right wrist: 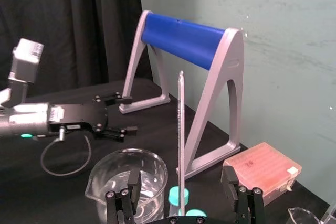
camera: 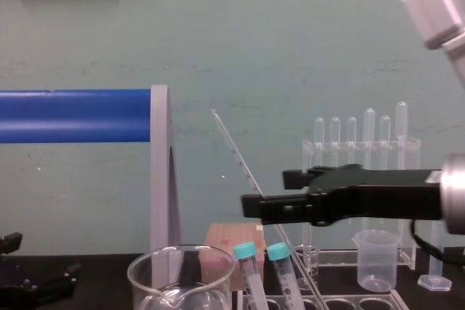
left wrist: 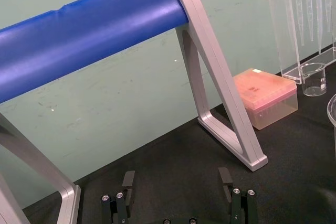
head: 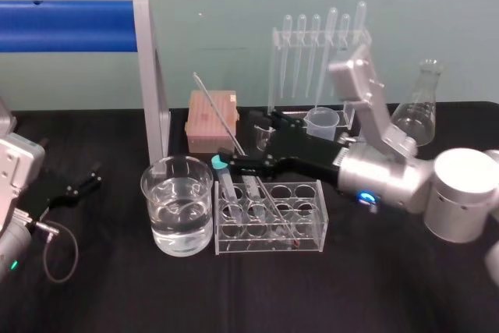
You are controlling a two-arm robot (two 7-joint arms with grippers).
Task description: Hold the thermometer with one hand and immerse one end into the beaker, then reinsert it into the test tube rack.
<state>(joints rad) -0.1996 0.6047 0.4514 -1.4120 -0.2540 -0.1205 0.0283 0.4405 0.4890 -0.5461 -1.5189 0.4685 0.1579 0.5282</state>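
Nearest to me on the black table (head: 234, 294) are the beaker (head: 148, 200), partly filled with water, and just to its right the rack (head: 304, 235). Two teal-capped tubes (camera: 245, 252) stand in the rack's left end. The thermometer (head: 218, 115) stands in the rack beside those tubes, with its lower end down in a hole and its top leaning back and to the left, over the beaker's far side.

My right gripper (right wrist: 180, 177) reaches in from the right above the rack. Its fingers (right wrist: 133, 179) are spread, one on each side of the thermometer and clear of the glass. My left gripper (head: 84, 183) sits low at the table's left edge, well apart from the beaker, also with its fingers spread and nothing in them.

Behind the rack I see a pink box (head: 212, 121), a tiny glass beaker (head: 262, 136) and a plastic beaker (head: 323, 122). Farther back are the pipette stand (head: 320, 44) and a flask (head: 417, 111). The grey frame (head: 152, 76) with its blue roller stands behind the beaker, close to the thermometer's top.
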